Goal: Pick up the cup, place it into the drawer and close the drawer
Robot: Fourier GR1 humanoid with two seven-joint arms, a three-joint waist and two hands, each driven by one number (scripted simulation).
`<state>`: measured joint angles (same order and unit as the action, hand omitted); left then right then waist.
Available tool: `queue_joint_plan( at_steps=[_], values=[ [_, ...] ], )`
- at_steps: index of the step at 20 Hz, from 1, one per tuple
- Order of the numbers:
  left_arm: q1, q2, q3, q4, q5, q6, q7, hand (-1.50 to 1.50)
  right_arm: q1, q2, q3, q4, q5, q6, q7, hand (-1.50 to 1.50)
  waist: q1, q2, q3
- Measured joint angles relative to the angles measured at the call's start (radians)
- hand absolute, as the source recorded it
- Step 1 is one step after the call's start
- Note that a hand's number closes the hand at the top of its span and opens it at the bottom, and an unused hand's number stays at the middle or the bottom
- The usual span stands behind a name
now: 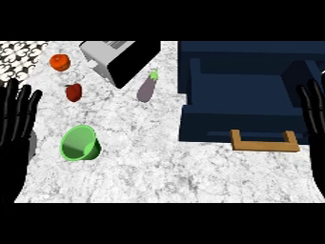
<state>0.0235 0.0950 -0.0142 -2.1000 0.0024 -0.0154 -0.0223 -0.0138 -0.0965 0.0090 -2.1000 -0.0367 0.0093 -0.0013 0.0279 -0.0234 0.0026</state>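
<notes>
Green cup point(80, 143) upright on the marble counter point(172, 167)
Its mouth faces up; the open drawer point(242, 102) lies toward 2 o'clock. Left hand point(6, 128) and right hand point(323, 119) rest open, empty.

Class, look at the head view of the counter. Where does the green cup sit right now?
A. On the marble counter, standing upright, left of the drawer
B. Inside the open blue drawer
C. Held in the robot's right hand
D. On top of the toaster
A: the green cup stands upright on the marble counter, well left of the blue drawer, with neither open hand touching it.
</notes>
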Motion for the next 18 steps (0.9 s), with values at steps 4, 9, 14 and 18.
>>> queue_joint_plan(
  at_steps=[4, 9, 14, 18],
  values=[
    [0.046, 0.021, 0.046, -0.019, 0.034, -0.039, -0.028, -1.50, -0.007, 0.005, 0.010, -0.014, 0.015, 0.003, 0.003, -1.50, -0.016, 0.014, -0.002],
    [0.076, 0.004, 0.127, 0.015, 0.178, -0.050, 0.039, -1.50, 0.000, -0.016, 0.029, 0.023, 0.017, 0.040, 0.036, -1.50, -0.017, 0.022, -0.003],
    [0.068, -0.013, 0.183, 0.107, 0.257, -0.048, 0.051, -1.50, -0.068, -0.044, 0.007, 0.085, -0.019, 0.078, 0.094, -1.50, -0.022, 0.024, -0.003],
    [0.052, -0.002, 0.217, 0.189, 0.262, -0.050, 0.047, -1.50, -0.093, -0.046, -0.003, 0.104, -0.033, 0.094, 0.119, -1.50, -0.025, 0.024, -0.003]
  ],
)
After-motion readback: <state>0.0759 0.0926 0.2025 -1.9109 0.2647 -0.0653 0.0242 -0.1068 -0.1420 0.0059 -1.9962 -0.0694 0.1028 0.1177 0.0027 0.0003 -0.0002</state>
